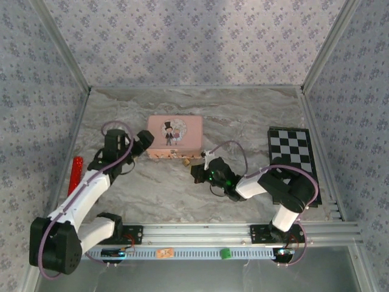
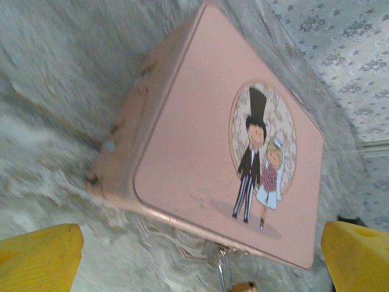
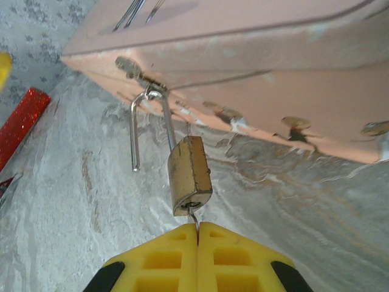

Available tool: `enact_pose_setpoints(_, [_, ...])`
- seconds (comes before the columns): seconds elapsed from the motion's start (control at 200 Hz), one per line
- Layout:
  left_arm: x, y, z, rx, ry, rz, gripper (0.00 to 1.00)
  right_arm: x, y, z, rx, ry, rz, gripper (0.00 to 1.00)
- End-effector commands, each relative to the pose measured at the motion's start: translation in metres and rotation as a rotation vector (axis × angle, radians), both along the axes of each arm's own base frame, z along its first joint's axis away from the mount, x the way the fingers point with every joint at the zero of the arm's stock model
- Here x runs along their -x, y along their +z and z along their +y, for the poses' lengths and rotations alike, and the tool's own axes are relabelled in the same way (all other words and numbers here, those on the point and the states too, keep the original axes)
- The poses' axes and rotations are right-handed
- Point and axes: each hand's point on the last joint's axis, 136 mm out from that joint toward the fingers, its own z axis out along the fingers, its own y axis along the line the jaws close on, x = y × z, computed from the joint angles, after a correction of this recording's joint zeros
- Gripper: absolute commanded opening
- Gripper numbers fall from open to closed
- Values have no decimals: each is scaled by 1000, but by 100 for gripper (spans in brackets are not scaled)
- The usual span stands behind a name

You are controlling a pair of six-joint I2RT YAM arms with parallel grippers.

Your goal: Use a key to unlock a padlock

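Pinching the thin key (image 3: pixel 193 216) just below the pink tin (image 3: pixel 273 79), the right gripper (image 3: pixel 197 234) is clenched. The padlock (image 3: pixel 189 173) hangs from the tin's hasp (image 3: pixel 149 85), probably light, rigid and swingy, so it is best steadied by its brass body. Off the tin's left end, the left gripper (image 2: pixel 199 258) gapes empty.

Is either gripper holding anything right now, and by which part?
The right gripper pinches the key by its outer end, blade in the padlock. The left gripper is open, holding nothing.
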Motion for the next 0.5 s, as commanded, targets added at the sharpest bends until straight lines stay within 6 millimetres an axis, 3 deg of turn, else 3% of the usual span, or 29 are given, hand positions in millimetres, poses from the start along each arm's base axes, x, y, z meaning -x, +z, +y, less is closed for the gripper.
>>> enact_pose_setpoints(0.0, [6, -15, 10, -157, -97, 83, 100, -1, -4, 5, 13, -3, 25, 0])
enact_pose_setpoints(0.105, [-10, -21, 10, -177, -112, 86, 100, 0, -7, 8, 23, 11, 44, 0])
enact_pose_setpoints(0.285, [-41, -33, -13, -136, -215, 111, 97, 3, -15, 22, 40, 70, 87, 0])
enact_pose_setpoints(0.495, [-53, -41, -27, -102, -262, 118, 96, -1, -19, 19, 40, 61, 111, 0])
